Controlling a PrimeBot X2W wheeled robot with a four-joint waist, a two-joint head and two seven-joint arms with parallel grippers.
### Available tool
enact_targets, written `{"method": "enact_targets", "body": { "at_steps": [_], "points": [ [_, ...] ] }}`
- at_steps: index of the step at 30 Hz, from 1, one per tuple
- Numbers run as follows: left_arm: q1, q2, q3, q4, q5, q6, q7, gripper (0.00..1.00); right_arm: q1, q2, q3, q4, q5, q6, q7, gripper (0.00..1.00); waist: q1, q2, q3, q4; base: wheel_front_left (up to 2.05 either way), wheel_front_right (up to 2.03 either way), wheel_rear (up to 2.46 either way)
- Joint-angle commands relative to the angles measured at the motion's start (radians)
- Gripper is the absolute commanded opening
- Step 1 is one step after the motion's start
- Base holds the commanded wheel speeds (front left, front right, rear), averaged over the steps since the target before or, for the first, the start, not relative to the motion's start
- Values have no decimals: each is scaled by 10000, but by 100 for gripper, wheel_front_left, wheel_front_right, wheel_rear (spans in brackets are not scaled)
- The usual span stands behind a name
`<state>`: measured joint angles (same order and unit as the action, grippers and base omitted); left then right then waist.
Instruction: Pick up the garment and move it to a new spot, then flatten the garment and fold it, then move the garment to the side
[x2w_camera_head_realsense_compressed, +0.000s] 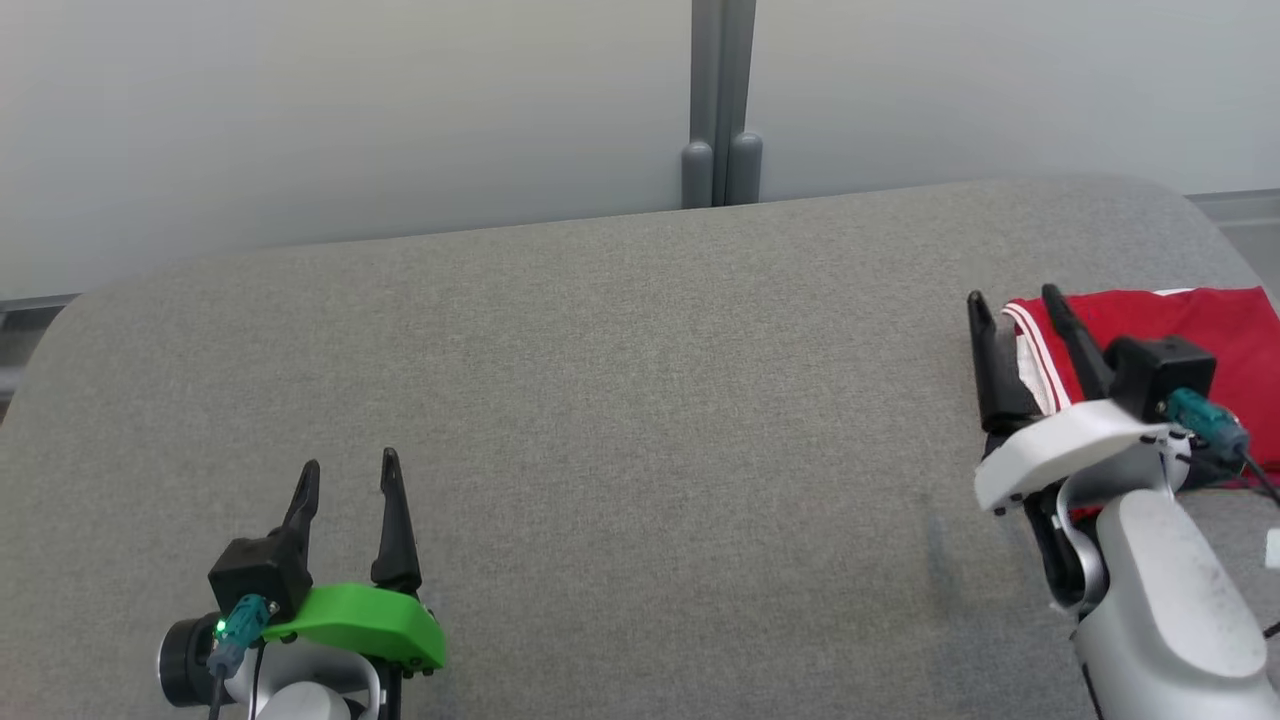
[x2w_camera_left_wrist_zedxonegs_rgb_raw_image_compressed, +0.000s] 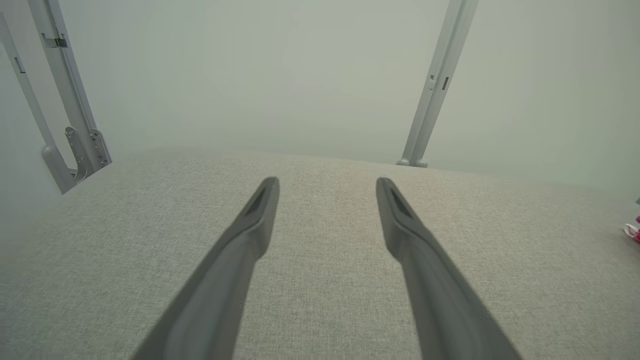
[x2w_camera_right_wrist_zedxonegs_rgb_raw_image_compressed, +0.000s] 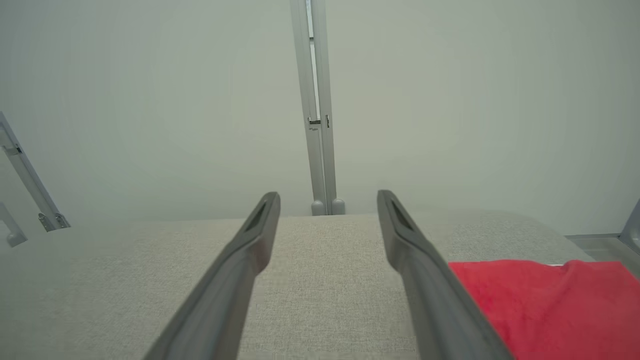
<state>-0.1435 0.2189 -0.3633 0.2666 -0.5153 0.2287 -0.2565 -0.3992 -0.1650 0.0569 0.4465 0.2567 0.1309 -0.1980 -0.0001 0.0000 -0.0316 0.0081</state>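
The garment (x2w_camera_head_realsense_compressed: 1200, 330) is red with white stripes along one edge and lies folded flat at the right edge of the grey fabric table (x2w_camera_head_realsense_compressed: 640, 400). My right gripper (x2w_camera_head_realsense_compressed: 1012, 296) hovers over its left edge, open and empty, with one finger over the cloth. In the right wrist view the red garment (x2w_camera_right_wrist_zedxonegs_rgb_raw_image_compressed: 550, 305) lies to the lower right of the open right gripper (x2w_camera_right_wrist_zedxonegs_rgb_raw_image_compressed: 327, 197). At the lower left, my left gripper (x2w_camera_head_realsense_compressed: 350, 465) is open with nothing in it, over bare table. The left wrist view has its open fingers (x2w_camera_left_wrist_zedxonegs_rgb_raw_image_compressed: 327, 182) above the table, with a sliver of red (x2w_camera_left_wrist_zedxonegs_rgb_raw_image_compressed: 634, 231) at the far right edge.
A pale wall with a grey vertical post (x2w_camera_head_realsense_compressed: 722, 100) runs behind the table. The table's corners are rounded, and floor shows beyond the right corner (x2w_camera_head_realsense_compressed: 1245, 225). A grey metal bracket (x2w_camera_left_wrist_zedxonegs_rgb_raw_image_compressed: 70, 115) stands off the table's left side in the left wrist view.
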Motion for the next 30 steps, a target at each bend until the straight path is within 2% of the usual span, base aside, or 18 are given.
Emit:
{"method": "enact_targets", "body": {
  "at_steps": [1,7,11,14,22,30],
  "points": [
    [171,14,31,6,53,-4,-41,100,438,231,-146,-406,-222,-2,93,100,1,0,-27,100,0,0,0],
    [574,-11,168,-218,75,-34,-83,100,1971,969,-461,-2212,-921,-3,541,100,1,0,-28,305,0,0,0],
    [754,-27,198,-401,181,0,-85,100,2833,1115,-661,-3192,-1104,-2,690,100,1,0,-36,454,0,0,0],
    [813,-66,155,-541,266,8,-81,100,3347,1132,-515,-3656,-713,-2,692,100,1,0,-24,525,0,0,0],
    [857,-60,7,-633,403,44,-81,100,4143,1124,-538,-3844,-550,-2,371,100,1,0,-13,594,0,0,0],
    [895,-3,-51,-591,387,89,-42,100,4306,1124,-397,-3774,-437,-2,274,100,1,0,-52,539,0,0,0]
  ]
}}
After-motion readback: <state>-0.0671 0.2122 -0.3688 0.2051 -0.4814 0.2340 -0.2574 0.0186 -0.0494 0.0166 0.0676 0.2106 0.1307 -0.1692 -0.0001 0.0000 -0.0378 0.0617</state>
